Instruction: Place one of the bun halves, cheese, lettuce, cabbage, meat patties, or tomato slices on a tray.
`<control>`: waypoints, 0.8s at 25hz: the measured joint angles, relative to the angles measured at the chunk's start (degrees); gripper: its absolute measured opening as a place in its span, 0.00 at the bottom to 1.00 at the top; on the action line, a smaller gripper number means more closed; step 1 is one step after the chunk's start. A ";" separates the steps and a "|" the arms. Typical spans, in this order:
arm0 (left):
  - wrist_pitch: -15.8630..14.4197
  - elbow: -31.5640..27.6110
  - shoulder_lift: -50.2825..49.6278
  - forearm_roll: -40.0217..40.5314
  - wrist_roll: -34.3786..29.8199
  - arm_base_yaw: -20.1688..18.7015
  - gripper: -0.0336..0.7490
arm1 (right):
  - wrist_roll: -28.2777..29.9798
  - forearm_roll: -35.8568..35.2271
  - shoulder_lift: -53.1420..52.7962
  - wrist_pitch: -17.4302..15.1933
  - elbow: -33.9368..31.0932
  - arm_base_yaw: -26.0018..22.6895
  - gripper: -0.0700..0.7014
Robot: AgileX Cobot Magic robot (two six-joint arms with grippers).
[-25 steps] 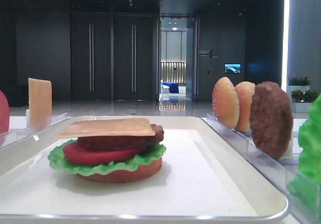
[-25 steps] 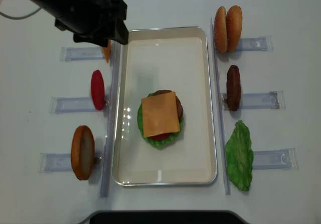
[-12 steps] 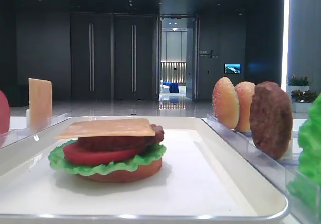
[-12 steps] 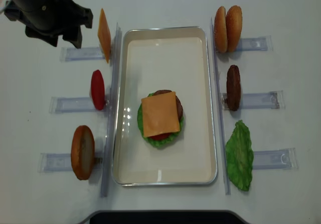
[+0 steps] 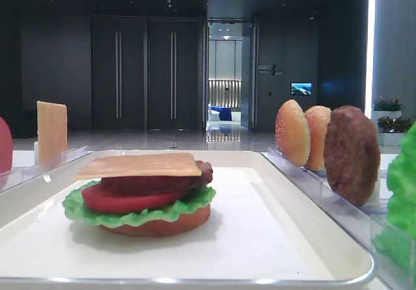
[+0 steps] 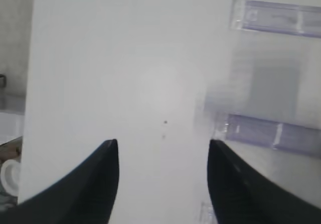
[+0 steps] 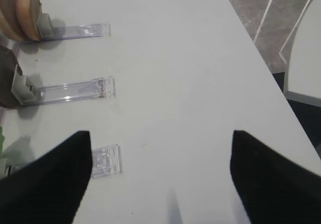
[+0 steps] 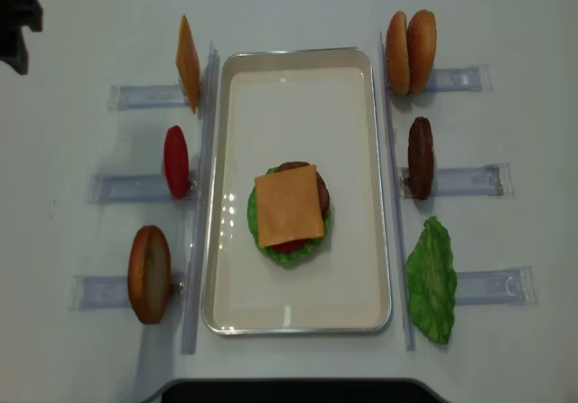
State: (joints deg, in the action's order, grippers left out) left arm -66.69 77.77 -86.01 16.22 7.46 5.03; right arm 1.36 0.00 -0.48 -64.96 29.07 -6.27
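On the cream tray (image 8: 298, 320) (image 5: 325, 244) lies a stack: bottom bun, lettuce, tomato, patty, with a square cheese slice (image 8: 288, 204) (image 5: 140, 165) on top. Another cheese slice (image 8: 188, 62) stands in the far left rack. Below it stand a tomato slice (image 8: 176, 161) and a bun half (image 8: 149, 274). On the right side are two bun halves (image 8: 411, 51), a meat patty (image 8: 419, 157) and a lettuce leaf (image 8: 432, 281). My left gripper (image 6: 163, 148) is open and empty over bare table. My right gripper (image 7: 160, 138) is open, empty, right of the racks.
Clear holder racks (image 8: 465, 181) line both long sides of the tray. Only a dark bit of the left arm (image 8: 16, 19) shows at the overhead view's top left corner. The table's right edge (image 7: 261, 48) runs close to the right gripper.
The left arm has drawn back from above the far left cheese rack toward the top left corner, uncovering the standing cheese slice. Nothing on the tray moved.
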 joint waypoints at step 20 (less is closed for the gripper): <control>2.48 -47.27 53.16 -9.19 -1.62 3.73 0.59 | 0.00 0.00 0.00 0.00 0.00 0.00 0.79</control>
State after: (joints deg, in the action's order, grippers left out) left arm -64.20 30.50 -32.84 7.03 5.84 8.76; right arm 1.36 0.00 -0.48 -64.96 29.07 -6.27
